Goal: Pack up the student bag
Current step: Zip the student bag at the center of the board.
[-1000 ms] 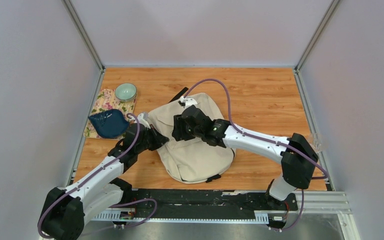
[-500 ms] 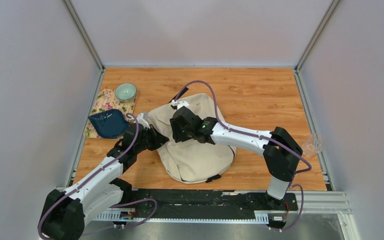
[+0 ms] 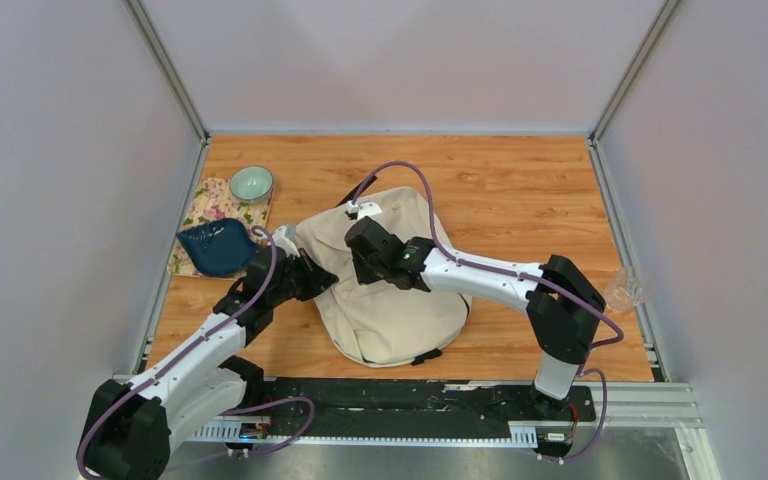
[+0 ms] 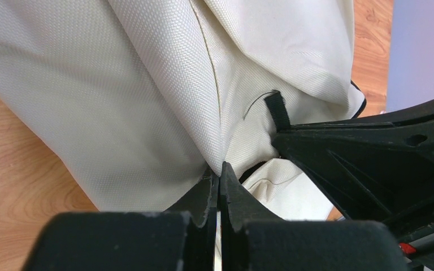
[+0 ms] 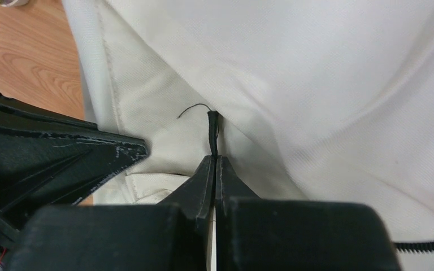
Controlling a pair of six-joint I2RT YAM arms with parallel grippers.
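You're looking at a wooden table (image 3: pixel 520 190) that is carrying a few things directly on its boards. The bag (image 3: pixel 390 310) is lying slumped near the middle, its cream cloth spreading toward the near edge. A floral mat (image 3: pixel 205 205) is lying flat along the left edge, near the bag.

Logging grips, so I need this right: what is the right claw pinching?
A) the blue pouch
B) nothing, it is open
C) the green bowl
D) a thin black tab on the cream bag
D: the right wrist view shows the right claw shut on the black tab rising from the student bag.
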